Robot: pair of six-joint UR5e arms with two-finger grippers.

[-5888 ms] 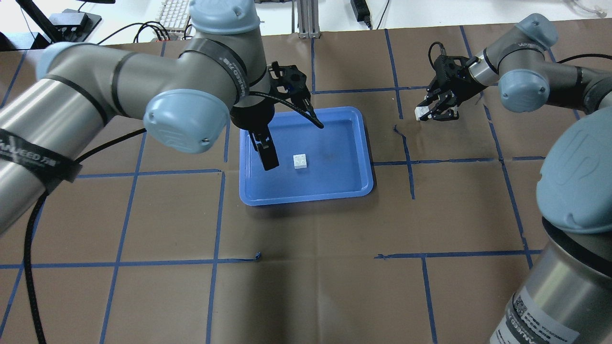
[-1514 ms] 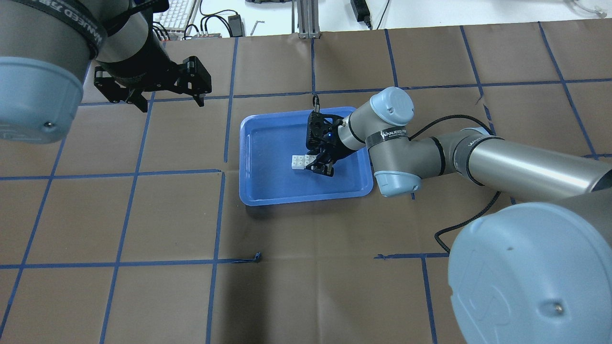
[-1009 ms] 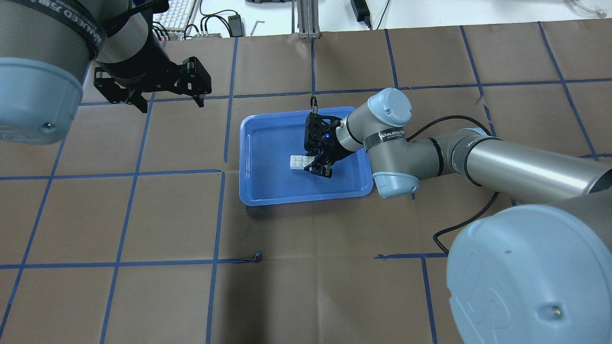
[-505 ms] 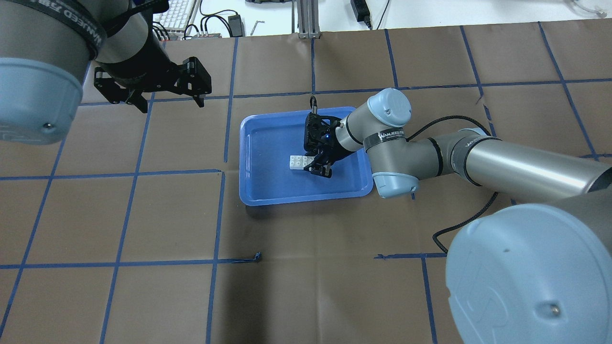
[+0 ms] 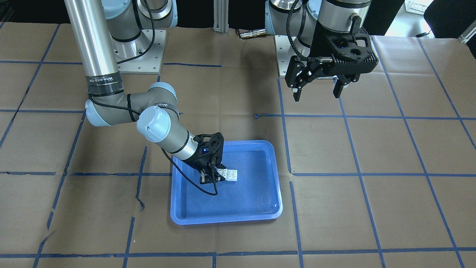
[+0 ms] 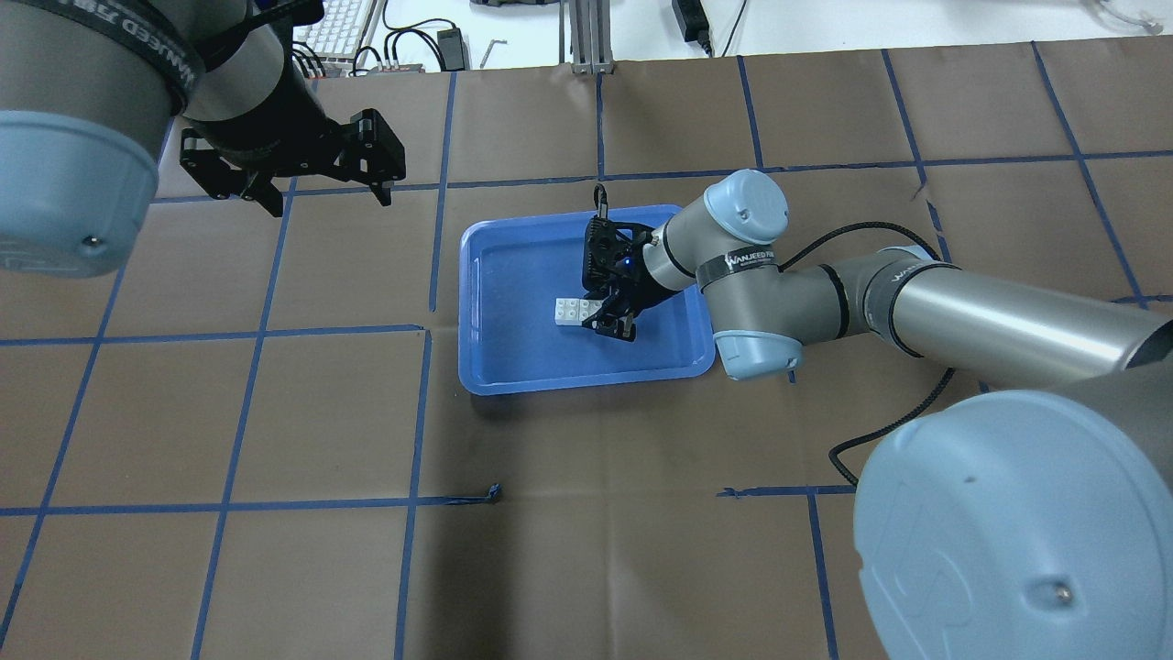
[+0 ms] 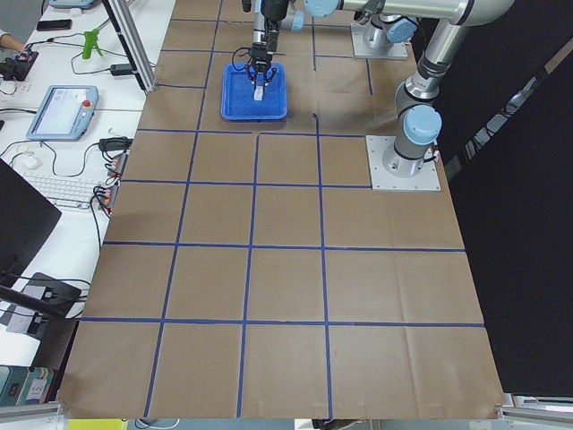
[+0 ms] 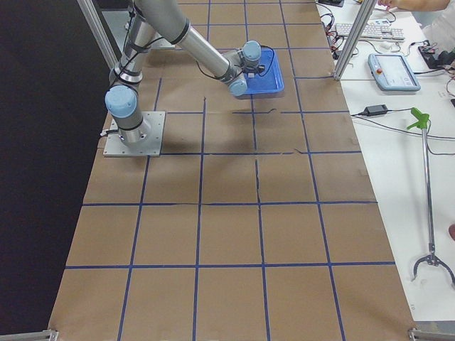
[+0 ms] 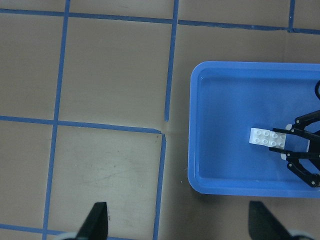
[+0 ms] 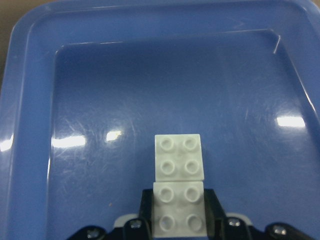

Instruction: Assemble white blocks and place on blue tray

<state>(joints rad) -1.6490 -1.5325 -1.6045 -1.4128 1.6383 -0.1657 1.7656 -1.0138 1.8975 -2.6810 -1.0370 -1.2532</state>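
Right wrist-mounted view: the white blocks [image 10: 178,162] sit edge to edge in the blue tray [image 10: 30,150], the nearer pinched by the right gripper [image 10: 179,220], the left gripper [image 5: 316,93] spread empty well away; light, rigid, slick, I'd judge, best squeezed across flat sides.

The bench [image 6: 586,568] is covered with brown paper, and blue tape lines [image 6: 411,502] divide it into a grid of squares. Along one long side stands a white desk [image 7: 63,152] with a keyboard [image 7: 67,190], some cables and a grey pendant with a screen [image 7: 63,112]. A long grabber stick with a green end [image 8: 426,192] lies on it. Aluminium posts [image 7: 130,45] rise between the bench and the desk. The other long side ends at a black surface [image 7: 519,224]; whether it is a wall or a curtain I cannot tell. The light is even, with soft shadows on the paper.
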